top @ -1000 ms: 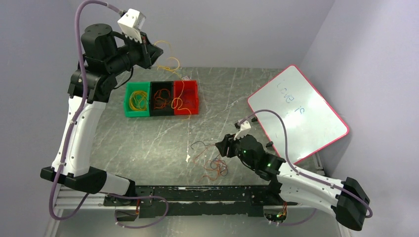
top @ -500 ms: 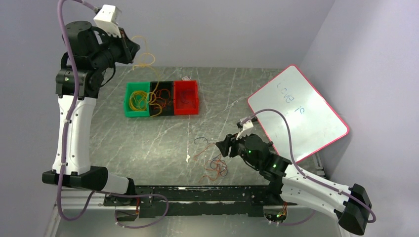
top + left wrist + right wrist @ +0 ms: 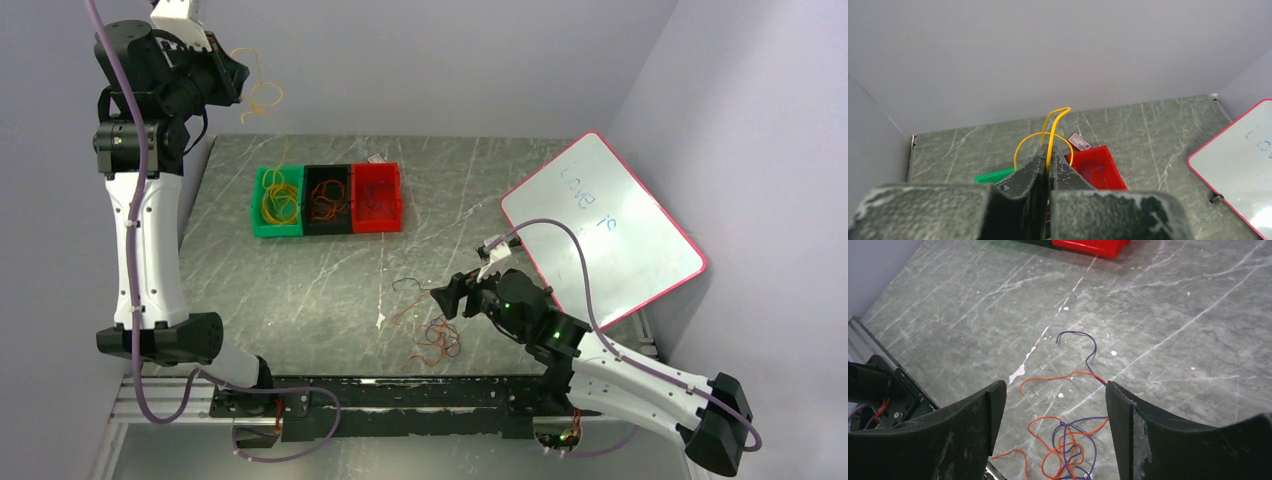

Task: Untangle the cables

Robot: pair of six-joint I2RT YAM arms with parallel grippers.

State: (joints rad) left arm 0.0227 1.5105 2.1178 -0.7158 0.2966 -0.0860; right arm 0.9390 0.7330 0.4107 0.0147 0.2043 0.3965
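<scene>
The left gripper [image 3: 1046, 152] hides the lower run of the yellow cable [image 3: 1049, 140] and most of the green bin [image 3: 993, 176]. The right wrist view's near edge crops the cable tangle [image 3: 1068, 450]. Whiteboard [image 3: 600, 230] writing is unreadable.

A robotics lab bench: plain walls [image 3: 450, 70] box in a marbled table [image 3: 300, 280], with a whiteboard [image 3: 600, 230] and coloured bins [image 3: 378, 228].

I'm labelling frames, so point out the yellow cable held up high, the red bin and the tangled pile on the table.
yellow cable [image 3: 1050, 134], left wrist view, on its upright strand.
red bin [image 3: 377, 225], top external view, on its near wall.
tangled pile [image 3: 1066, 442], right wrist view, on the orange-and-purple knot.
</scene>
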